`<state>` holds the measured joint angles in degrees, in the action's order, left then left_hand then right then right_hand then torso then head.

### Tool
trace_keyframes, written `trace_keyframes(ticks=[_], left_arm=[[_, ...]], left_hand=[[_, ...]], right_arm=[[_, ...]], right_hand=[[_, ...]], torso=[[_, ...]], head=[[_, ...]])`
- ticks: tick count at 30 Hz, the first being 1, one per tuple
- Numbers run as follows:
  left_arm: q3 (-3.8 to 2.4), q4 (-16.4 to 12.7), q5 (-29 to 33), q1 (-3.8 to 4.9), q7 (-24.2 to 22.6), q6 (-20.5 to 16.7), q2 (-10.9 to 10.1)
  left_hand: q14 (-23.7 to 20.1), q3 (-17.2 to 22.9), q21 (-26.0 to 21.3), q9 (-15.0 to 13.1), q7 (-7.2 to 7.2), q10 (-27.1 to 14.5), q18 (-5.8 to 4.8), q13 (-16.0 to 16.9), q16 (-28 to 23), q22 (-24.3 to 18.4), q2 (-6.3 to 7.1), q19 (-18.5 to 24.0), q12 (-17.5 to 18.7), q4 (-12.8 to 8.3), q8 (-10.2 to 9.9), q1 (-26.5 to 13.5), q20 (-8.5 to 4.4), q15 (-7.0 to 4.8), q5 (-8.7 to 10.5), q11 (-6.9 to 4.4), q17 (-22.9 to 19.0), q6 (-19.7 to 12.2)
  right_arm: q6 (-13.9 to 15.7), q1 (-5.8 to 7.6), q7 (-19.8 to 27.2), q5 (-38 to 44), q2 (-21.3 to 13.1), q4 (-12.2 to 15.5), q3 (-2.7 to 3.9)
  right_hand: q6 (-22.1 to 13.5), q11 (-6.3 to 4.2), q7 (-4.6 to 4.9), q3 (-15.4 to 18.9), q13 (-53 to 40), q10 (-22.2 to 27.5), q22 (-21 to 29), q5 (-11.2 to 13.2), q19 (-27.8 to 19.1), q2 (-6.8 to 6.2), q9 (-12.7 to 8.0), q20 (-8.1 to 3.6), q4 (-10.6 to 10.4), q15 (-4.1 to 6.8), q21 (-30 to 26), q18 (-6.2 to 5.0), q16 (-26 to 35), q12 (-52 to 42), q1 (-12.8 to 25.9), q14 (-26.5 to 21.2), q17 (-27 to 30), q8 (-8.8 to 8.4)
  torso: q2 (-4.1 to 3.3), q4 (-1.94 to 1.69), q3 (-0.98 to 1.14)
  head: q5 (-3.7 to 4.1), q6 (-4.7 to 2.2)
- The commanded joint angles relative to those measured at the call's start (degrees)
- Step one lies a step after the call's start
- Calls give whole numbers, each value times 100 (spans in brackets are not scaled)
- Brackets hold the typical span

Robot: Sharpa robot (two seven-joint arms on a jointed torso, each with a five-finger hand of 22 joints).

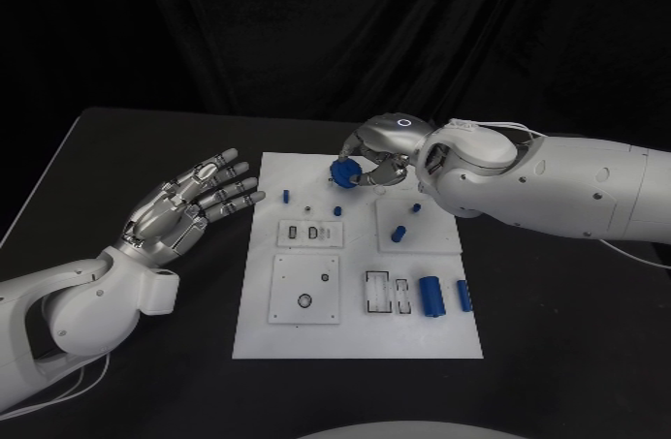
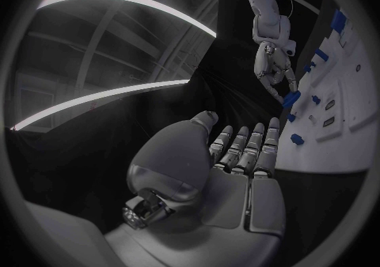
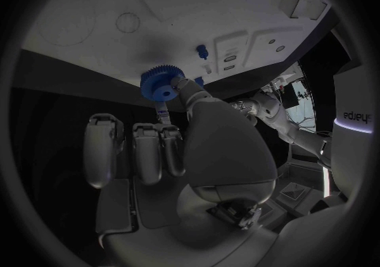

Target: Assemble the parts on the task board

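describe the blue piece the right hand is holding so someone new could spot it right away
Find the white task board mid-table and look above its far edge, where the right hand pinches the blue gear. Unlike the plain blue pegs on the board, it is a toothed wheel with a centre hole, held off the board.

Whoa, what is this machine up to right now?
It is putting small blue parts together on a white task board. Its right hand pinches a blue toothed gear above the board's far edge. Its left hand hovers open beside the board, holding nothing. Other blue parts lie on the board.
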<state>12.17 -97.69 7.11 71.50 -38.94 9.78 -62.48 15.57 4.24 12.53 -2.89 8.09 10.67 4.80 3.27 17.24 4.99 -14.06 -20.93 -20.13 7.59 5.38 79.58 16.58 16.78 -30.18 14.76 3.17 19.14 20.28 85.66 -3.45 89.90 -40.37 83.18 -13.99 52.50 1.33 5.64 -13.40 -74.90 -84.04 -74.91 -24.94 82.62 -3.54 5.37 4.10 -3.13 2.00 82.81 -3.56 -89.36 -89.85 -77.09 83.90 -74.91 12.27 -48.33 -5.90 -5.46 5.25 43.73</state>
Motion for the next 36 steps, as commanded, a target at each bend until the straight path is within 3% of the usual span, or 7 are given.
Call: trace_keyframes(ticks=[1, 10, 24, 26, 30, 33, 36], left_arm=[[-4, -2, 13, -4, -620, 121, 18], [-4, 9, 13, -4, -615, 133, 41], [-4, 46, 13, -5, -596, 149, 71], [-4, 52, 13, -5, -589, 154, 78], [-4, 61, 13, -5, -579, 152, 78], [-4, 65, 13, -5, -573, 147, 74], [-4, 70, 13, -5, -567, 147, 74]], left_hand=[[-13, 36, -28, -2, 30, -13, -90, 5, 29, -9, 5, 47, -21, 8, -34, -61, 10, 0, -11, 40, 5, -12], [-13, 36, -28, -2, 30, -13, -90, 5, 29, -9, 5, 47, -21, 8, -34, -61, 10, 0, -11, 40, 5, -12], [-4, 62, -27, -2, 32, -17, -90, 5, 48, -10, 8, 47, -24, 0, -36, -80, 10, 0, -9, 47, 8, -13], [-4, 62, -27, -2, 32, -17, -90, 5, 48, -10, 8, 47, -24, 0, -36, -80, 10, 0, -9, 47, 8, -13], [-4, 62, -27, -2, 32, -17, -90, 5, 48, -10, 8, 47, -24, 0, -36, -80, 10, 0, -9, 47, 8, -13], [-4, 62, -27, -2, 32, -17, -90, 5, 48, -10, 8, 47, -24, 0, -36, -80, 10, 0, -9, 47, 8, -13], [-4, 62, -27, -2, 32, -17, -90, 5, 48, -10, 8, 47, -24, 0, -36, -80, 10, 0, -9, 47, 8, -13]], right_arm=[[-119, -1, 71, 47, 95, -88, 5], [-305, -69, 75, 47, 367, -332, 5], [-398, -155, 85, 47, 571, -516, 9], [-396, -158, 79, 47, 595, -537, 10], [-431, -161, 41, 47, 638, -581, 12], [-441, -162, 20, 47, 657, -608, 13], [-455, -163, -10, 47, 672, -628, 14]], right_hand=[[-47, 9, -1, -15, -1510, -596, -611, 39, 33, 11, 1978, 0, -36, 20, -6, 65, -19, -15, 56, 579, -1436, 729], [-177, 29, 32, -48, -1510, -596, -575, 89, -1, 7, 1965, 13, -33, 3, -45, 53, 5, -15, 56, 564, -1400, 665], [-491, 45, 121, -190, -1510, -596, -524, 179, -56, -36, 1745, 42, -54, -18, -123, 31, 53, -15, 83, 533, -1336, 266], [-552, 34, 123, -223, -1510, -596, -523, 206, -60, -47, 1688, 36, -60, -9, -132, 29, 60, -15, 90, 530, -1329, 158], [-976, -35, 41, -312, -1510, -596, -490, 305, -96, -107, 1439, -7, -56, 44, -190, 13, 88, -15, 94, 514, -1297, -303], [-1202, -114, -65, -323, -1510, -596, -437, 460, -147, -108, 1297, -55, -58, 103, -258, -8, 140, -15, 104, 482, -1233, -514], [-1342, -158, -108, -304, -1510, -596, -408, 623, -176, -104, 1177, -100, -67, 143, -306, -18, 166, -15, 121, 468, -1207, -654]], torso=[[-2, 1, 1], [-1, -3, 0], [-3, -2, 2], [-6, -1, 4], [-3, 11, 3], [-1, 10, -1], [-2, 1, -3]], head=[[2, 5], [5, 32], [33, 70], [50, 57], [57, 38], [53, 38], [56, 39]])
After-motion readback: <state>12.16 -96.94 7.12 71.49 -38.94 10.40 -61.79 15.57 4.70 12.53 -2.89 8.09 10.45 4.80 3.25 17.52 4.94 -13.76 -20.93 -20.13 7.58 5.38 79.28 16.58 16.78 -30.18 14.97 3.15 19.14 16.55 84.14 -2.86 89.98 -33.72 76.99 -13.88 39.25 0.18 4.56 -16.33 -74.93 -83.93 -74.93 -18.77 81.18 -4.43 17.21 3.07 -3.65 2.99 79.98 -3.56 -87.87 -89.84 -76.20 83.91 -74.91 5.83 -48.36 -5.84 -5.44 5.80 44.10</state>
